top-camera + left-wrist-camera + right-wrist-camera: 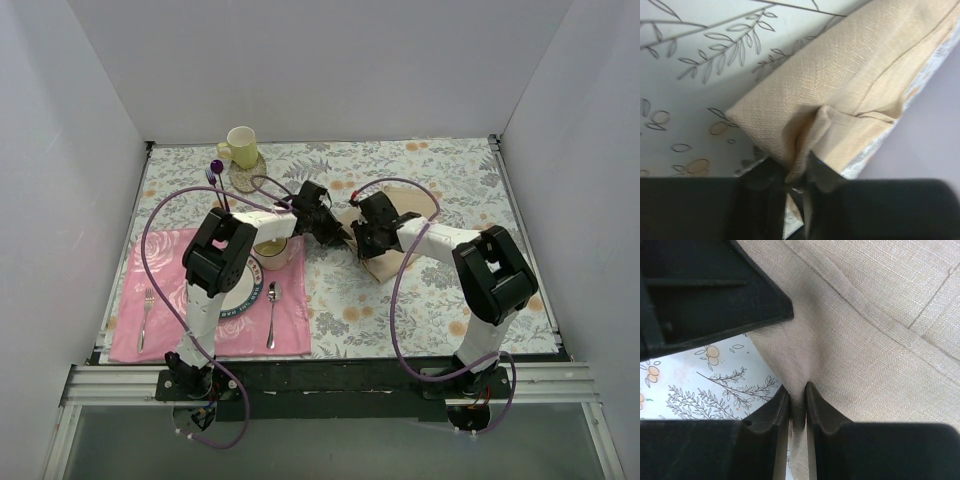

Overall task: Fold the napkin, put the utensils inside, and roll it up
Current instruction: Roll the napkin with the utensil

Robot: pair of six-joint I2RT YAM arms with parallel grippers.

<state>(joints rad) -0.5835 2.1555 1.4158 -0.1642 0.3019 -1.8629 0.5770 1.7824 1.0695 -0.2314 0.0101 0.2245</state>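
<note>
The beige napkin [398, 232] lies on the floral tablecloth right of centre, partly hidden under both grippers. My left gripper [336, 232] is at the napkin's left corner. In the left wrist view its jaws are shut on a bunched fold of the napkin [840, 85], pinched at the gripper [800, 172]. My right gripper [363, 243] is right beside it, shut on a pinch of the napkin [865, 330] between its fingers, at the gripper [798, 405]. The utensils, a spoon [273, 312] and a fork [147, 318], lie on the pink placemat [170, 260] at the left.
A plate [243, 297] with a mug sits on the placemat under the left arm. A yellow mug [240, 147] and purple-tipped sticks [216, 172] stand at the back left. The left gripper's black body [715, 290] fills the upper left of the right wrist view.
</note>
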